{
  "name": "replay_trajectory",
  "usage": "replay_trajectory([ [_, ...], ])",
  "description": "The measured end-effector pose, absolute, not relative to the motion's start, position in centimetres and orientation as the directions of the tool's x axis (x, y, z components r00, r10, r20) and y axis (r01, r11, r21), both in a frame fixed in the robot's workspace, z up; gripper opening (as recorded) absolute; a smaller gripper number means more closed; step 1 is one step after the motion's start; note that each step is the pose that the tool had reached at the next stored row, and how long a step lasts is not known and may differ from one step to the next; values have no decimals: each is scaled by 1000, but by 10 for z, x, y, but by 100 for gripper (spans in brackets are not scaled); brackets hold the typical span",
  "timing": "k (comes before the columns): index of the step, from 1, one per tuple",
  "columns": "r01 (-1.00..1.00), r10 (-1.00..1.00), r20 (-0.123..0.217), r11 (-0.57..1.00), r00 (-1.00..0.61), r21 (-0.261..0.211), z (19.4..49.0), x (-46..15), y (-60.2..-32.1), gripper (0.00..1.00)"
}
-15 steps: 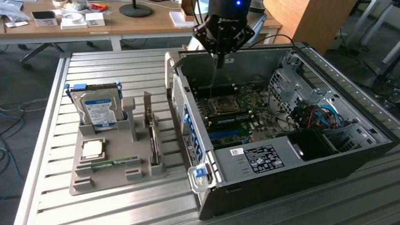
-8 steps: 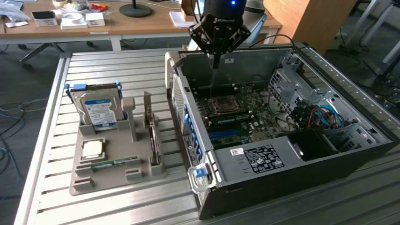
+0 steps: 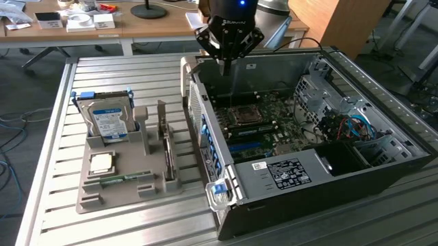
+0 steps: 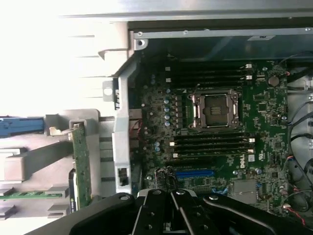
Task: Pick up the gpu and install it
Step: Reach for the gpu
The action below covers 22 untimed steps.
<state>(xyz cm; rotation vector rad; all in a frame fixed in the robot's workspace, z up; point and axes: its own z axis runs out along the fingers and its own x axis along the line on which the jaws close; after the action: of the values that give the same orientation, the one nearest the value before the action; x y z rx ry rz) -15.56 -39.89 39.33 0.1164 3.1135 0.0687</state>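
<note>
The gpu point(image 3: 167, 154) stands on edge in a slot of the grey parts tray point(image 3: 92, 202), to the exterior view's left of the open computer case point(image 3: 383, 174). In the wrist view the gpu point(image 4: 81, 166) shows edge-on as a thin green-and-dark board beside the case wall. My gripper point(image 3: 224, 70) hangs over the case's back end, above the motherboard point(image 3: 263, 120), shut with nothing between its fingers. In the wrist view the gripper point(image 4: 171, 198) sits just over the blue expansion slot point(image 4: 194, 173), well apart from the gpu.
The tray also holds a silver hard drive with a blue label point(image 3: 106, 123), a processor chip point(image 3: 101, 163) and a green memory stick point(image 3: 126, 178). An empty processor socket point(image 4: 215, 110) and cables point(image 3: 349, 128) lie inside the case. A wooden desk point(image 3: 137, 28) stands behind.
</note>
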Motion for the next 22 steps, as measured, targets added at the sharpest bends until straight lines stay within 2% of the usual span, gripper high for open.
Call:
replay_trajectory([
  [22,74,75,-26,996,-997,45,393,-231,-399,11],
])
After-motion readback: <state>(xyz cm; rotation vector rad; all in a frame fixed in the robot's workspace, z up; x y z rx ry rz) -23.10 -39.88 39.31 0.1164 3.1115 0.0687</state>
